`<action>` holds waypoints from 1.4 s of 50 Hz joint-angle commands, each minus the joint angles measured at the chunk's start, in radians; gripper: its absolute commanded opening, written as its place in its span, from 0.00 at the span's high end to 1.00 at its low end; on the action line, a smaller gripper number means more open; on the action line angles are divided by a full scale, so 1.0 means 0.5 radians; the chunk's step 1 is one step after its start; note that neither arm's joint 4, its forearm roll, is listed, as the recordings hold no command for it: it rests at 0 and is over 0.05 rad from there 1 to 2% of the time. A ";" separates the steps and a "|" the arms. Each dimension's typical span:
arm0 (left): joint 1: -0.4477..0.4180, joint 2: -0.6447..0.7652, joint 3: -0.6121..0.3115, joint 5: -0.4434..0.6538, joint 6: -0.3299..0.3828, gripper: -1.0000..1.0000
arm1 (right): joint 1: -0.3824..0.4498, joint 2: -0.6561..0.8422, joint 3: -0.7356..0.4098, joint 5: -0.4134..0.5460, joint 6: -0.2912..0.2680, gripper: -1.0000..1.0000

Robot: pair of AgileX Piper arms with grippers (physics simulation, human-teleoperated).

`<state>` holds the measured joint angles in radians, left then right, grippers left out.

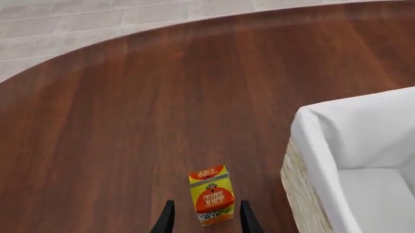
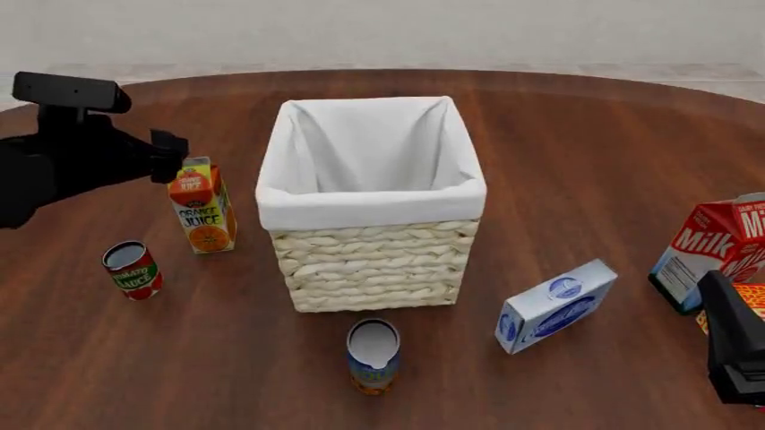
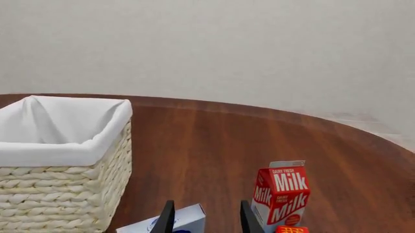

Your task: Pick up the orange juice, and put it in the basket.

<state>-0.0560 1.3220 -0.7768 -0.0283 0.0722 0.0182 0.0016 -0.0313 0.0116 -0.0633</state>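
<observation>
Round dark-wood table, pale tiled floor beyond. Basket mid-table, white liner, nothing inside. Orange juice upright near left edge, just beyond parted left gripper fingers, untouched. Right gripper parted.

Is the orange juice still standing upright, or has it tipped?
Upright. The orange juice stands on its base on the table with its gable top up, left of the basket; the left gripper's open fingers are still just short of it.

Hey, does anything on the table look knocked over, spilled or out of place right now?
Nothing spilled or damaged. The orange juice, Milk carton and both cans stand upright. Only the blue-white box sits askew, angled near the basket.
</observation>
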 commanded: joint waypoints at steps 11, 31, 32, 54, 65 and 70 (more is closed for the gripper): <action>-0.010 0.175 -0.008 -0.129 -0.034 0.00 | -0.005 0.000 0.005 -0.001 -0.003 0.00; -0.041 0.333 -0.030 -0.226 -0.077 0.00 | -0.010 -0.003 0.016 -0.007 -0.005 0.00; -0.041 0.337 -0.032 -0.228 -0.080 0.00 | -0.011 -0.003 0.016 -0.007 -0.005 0.00; -0.036 0.448 0.005 -0.331 -0.117 0.00 | -0.008 -0.003 0.019 -0.007 -0.012 0.00; -0.027 0.496 0.012 -0.362 -0.124 0.00 | -0.007 -0.002 0.022 -0.008 -0.015 0.00; -0.021 0.512 0.016 -0.375 -0.124 0.00 | -0.007 -0.002 0.024 -0.008 -0.016 0.00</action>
<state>-0.0702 1.5591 -0.7723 -0.2014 0.0137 0.0144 0.0004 -0.0206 0.0079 -0.0703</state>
